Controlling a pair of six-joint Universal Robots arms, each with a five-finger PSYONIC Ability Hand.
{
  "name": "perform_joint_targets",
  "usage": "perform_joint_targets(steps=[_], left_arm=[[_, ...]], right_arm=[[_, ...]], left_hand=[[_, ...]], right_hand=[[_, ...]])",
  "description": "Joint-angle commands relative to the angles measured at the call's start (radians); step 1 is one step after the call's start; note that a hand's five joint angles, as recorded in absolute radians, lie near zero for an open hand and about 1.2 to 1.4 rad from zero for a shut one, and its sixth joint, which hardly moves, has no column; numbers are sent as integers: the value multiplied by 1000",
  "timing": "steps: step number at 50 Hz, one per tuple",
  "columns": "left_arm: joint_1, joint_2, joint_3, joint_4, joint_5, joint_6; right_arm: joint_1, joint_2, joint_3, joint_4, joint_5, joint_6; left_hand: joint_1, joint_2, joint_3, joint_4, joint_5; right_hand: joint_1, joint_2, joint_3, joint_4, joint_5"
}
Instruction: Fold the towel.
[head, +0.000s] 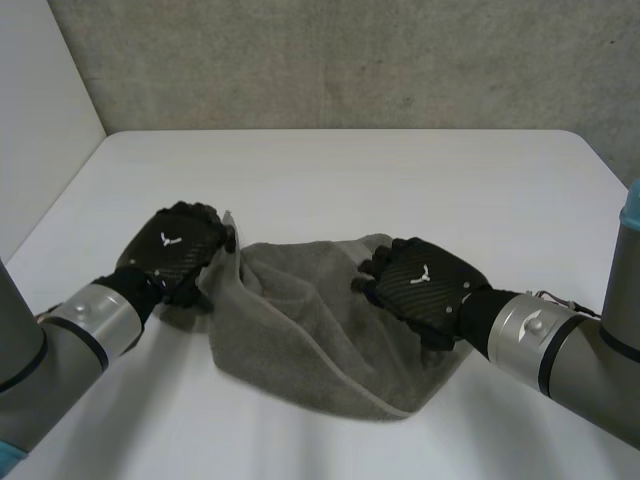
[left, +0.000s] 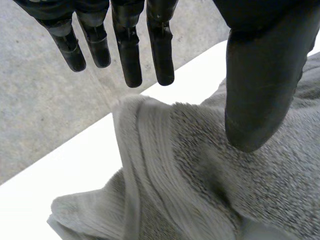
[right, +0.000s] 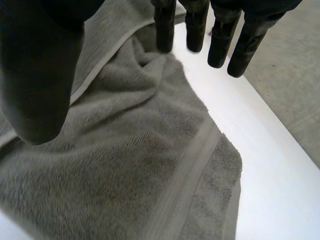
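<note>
1. The towel lies rumpled on the surface, midway between its side edges and nearer the edge on the robot's side. It is bunched, with a hem band curving across it, and no clean fold shows.
2. The left hand is at the towel's left edge, where the hem stands up. Its fingers are straight and held apart from the thumb, pinching nothing.
3. The right hand hovers over the towel's right part, its fingers straight and its thumb apart, with no grip on the cloth.
4. By my reading the task is barely begun. The corners need to be taken, the cloth spread flat, and the edges then brought together squarely.
</note>
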Motion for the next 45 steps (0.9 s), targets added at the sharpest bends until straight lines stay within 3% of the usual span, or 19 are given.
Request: perform_joint_targets(steps=[1, 3, 13, 20, 28, 45], left_arm=[[-10, 39, 67, -62, 3, 1], [-16, 38, 86, -76, 7, 3], [-30, -67, 242, -182, 84, 46], [-13, -223, 403, -367, 126, 245], [-13, -355, 554, -493, 122, 339], [-10, -387, 609, -515, 109, 355]], right_arm=[[-27, 0, -10, -13, 8, 168], [-44, 1, 0, -11, 6, 229], [-108, 0, 46, -7, 3, 244], [-138, -2, 78, -7, -9, 241], [-153, 3, 108, -14, -14, 240], [-153, 27, 127, -16, -14, 215]], left_hand=[[-79, -83, -48, -54, -57], [-82, -86, -48, -54, -60], [-85, -89, -48, -54, -63], [-102, -106, -48, -54, -80], [-152, -156, -48, -54, -130], [-182, -186, -48, -54, -160]], right_hand=[[-128, -119, -47, -76, -65], [-128, -119, -47, -76, -65], [-128, -119, -47, -76, -65], [-128, -119, -47, -76, -65], [-128, -119, -47, -76, -65], [-128, -119, -47, -76, -65]])
